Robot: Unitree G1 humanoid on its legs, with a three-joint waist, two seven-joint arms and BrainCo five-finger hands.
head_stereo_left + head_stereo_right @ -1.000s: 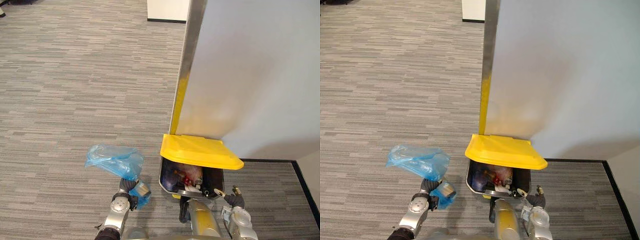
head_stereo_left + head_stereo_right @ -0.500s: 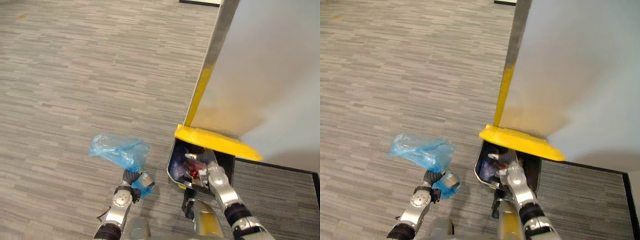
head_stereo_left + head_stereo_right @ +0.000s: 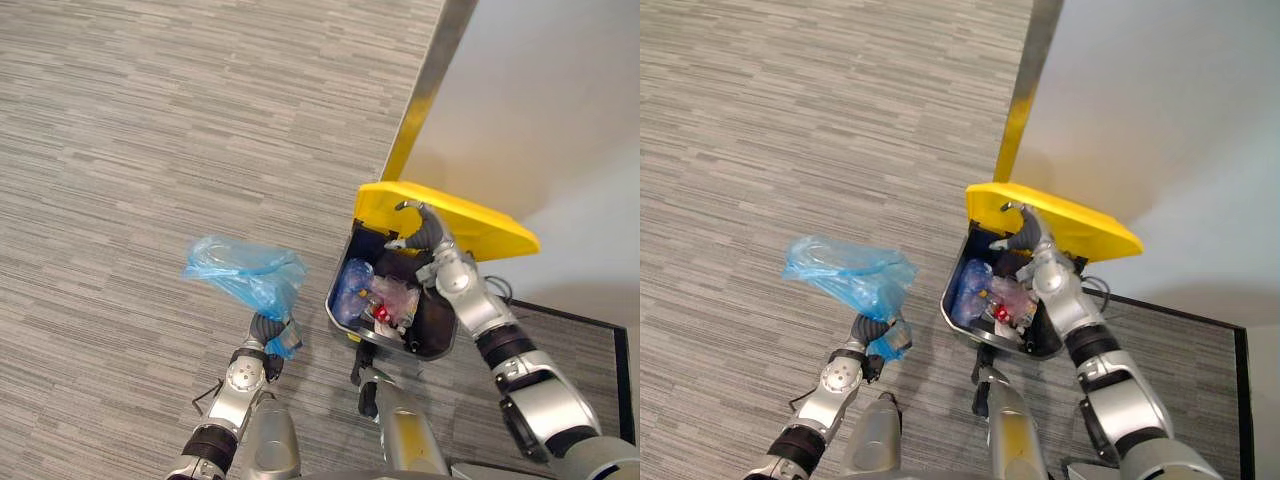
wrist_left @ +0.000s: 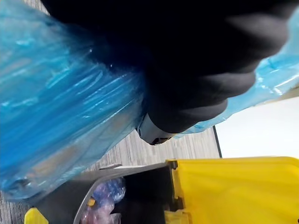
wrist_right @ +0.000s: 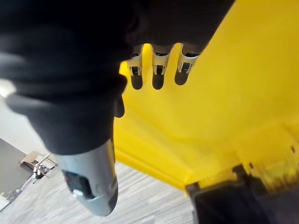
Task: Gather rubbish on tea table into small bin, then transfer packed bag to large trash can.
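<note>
L robot hand (image 3: 264, 332) clenched on blue bag (image 3: 245, 278), lower centre-left | R robot hand (image 3: 425, 232) fingers straight, propping yellow lid (image 3: 485, 228) of large trash can (image 3: 331, 306), centre-right | tip: hold lid high, swing bag over opening clear of rim, then release.

**Packed bag held beside opened can**

The blue bag (image 3: 243, 280) is translucent plastic, crumpled and puffed out. Its neck is gripped in the curled fingers of the left hand (image 3: 262, 335), and the bulk stands above that hand. It hangs in the air near the large trash can (image 3: 337, 312), on the can's left, not touching it.

The can has a dark grey body. Its yellow lid (image 3: 480, 225) is tilted up and open — the right hand (image 3: 425, 232) presses straight fingers against the underside. Blue, pink and red rubbish (image 3: 380, 296) lies inside.
</note>
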